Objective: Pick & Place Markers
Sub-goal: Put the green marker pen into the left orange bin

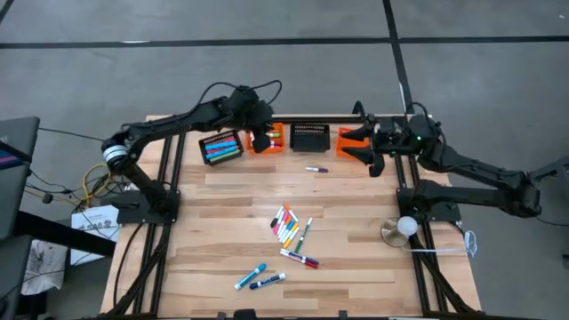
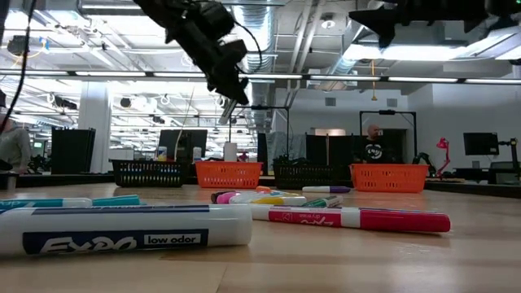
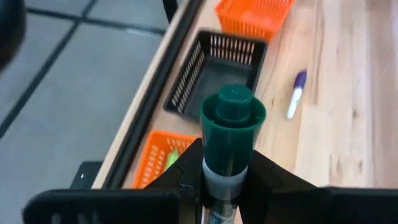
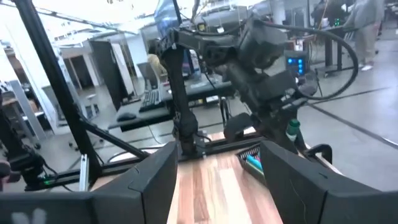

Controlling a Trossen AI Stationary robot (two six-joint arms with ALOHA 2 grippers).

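My left gripper [image 1: 261,140] hangs over the left orange basket [image 3: 163,160] at the table's far edge, shut on a green-capped marker [image 3: 231,124]. My right gripper [image 4: 217,180] stands open and empty, high above the right orange basket [image 1: 345,136], pointing level toward the left arm. A purple marker [image 1: 316,169] lies alone in front of the baskets. A cluster of several markers [image 1: 290,228] lies mid-table, and two blue ones [image 1: 260,278] lie near the front edge. A black basket [image 1: 220,147] at the far left holds several markers. My left gripper pinches the marker's white barrel [image 3: 219,182] just behind the green cap, between its two fingers [image 3: 266,174]. The marker stands across the fingers, its cap end sticking up. The fingers slant down toward the table's right. The marker is lifted clear, above the orange basket.
An empty-looking black basket [image 1: 309,135] stands between the two orange ones along the far edge. A small round lamp-like object [image 1: 402,229] sits at the table's right edge. Bare wood lies between the basket row and the marker cluster.
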